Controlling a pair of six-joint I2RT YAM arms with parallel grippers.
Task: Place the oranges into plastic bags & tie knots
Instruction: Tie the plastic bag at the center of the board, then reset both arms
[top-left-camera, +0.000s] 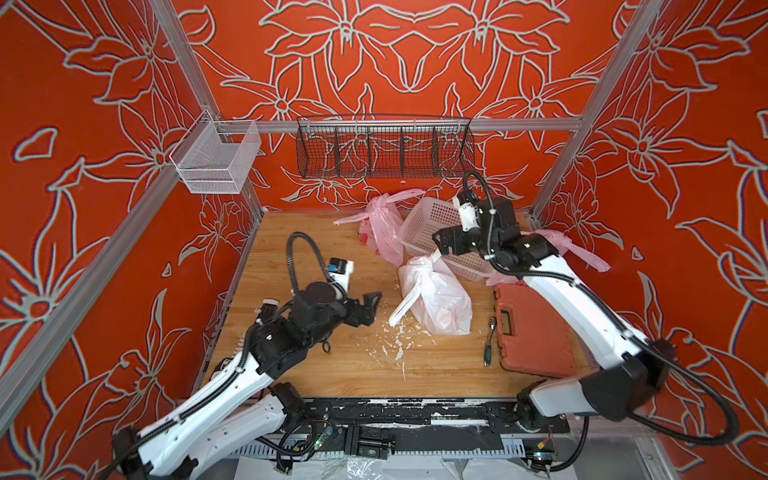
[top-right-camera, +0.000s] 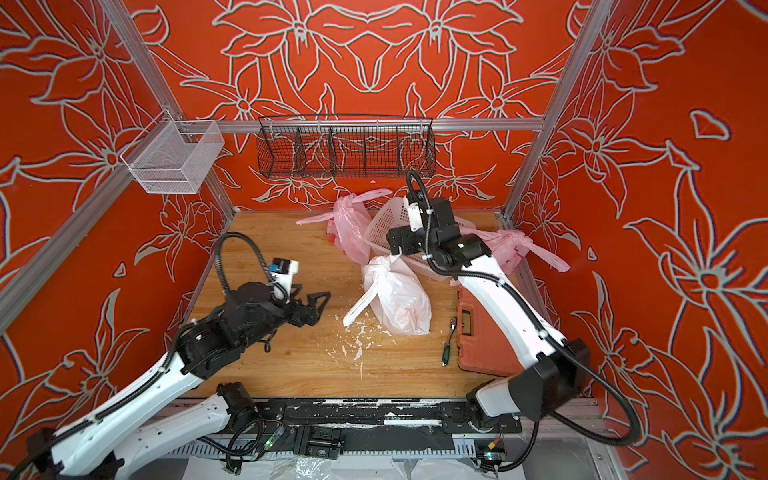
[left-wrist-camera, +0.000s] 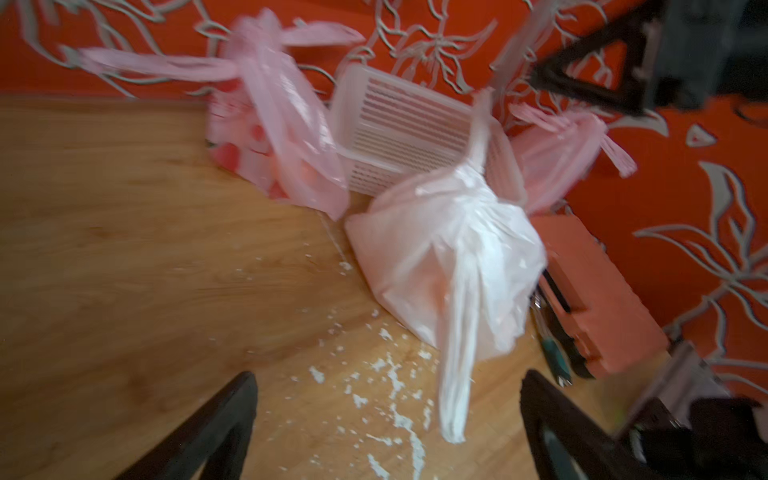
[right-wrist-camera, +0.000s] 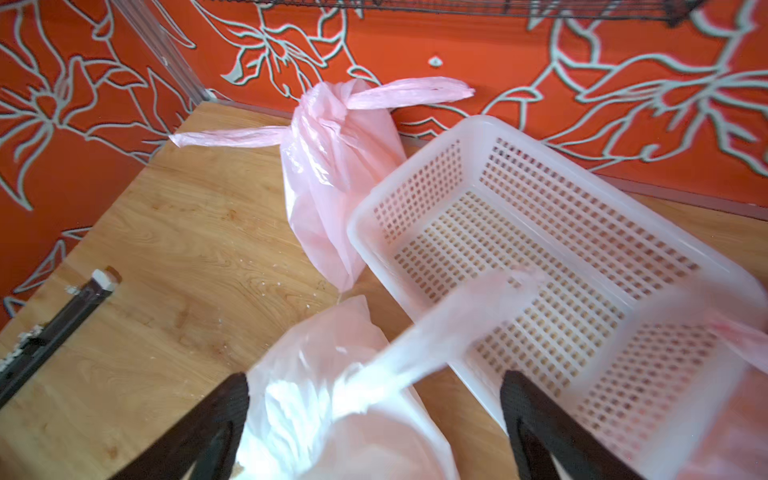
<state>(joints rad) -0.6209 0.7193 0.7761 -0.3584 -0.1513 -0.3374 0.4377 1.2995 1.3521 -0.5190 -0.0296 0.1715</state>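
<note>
Though knotted shut at the handles, lets a dim orange tint through its thin film: white bag (top-left-camera: 440, 299), lying on its side near the middle of the desk (top-left-camera: 316, 374), somewhat toward the right edge. Inside, oranges (left-wrist-camera: 438, 286) too blurred to tell one from another. At the bag's far end, knot (left-wrist-camera: 478, 195), one strap poking up past the basket rim, the other trailing toward the near edge. Just behind, touching the white bag and a pink bag (top-left-camera: 384, 232): perforated white basket (right-wrist-camera: 419, 195), desk wood showing through the holes across its floor. By the far edge, that pink bag slumped and tied, strap ends out like ears, red blotches in its side; prints or fruit, cannot tell. Also tied, at the far right corner, second pink bag (top-right-camera: 511, 249), partly behind the right arm. Over the white bag's knotted end, right gripper (right-wrist-camera: 374, 377), jaws spread wide, gripping nothing; strap between them in the wrist view, unpinched. Near the trailing strap but apart from it, left gripper (left-wrist-camera: 388, 376), likewise wide open, holding nothing. Along the right edge, shut orange tool case (top-left-camera: 536, 332) with a ratchet (top-left-camera: 489, 340) beside it; white crumbs (top-left-camera: 395, 345) toward the near edge. Above, on the rails, black wire basket (top-left-camera: 384, 151) and white mesh basket (top-left-camera: 216, 162).
</note>
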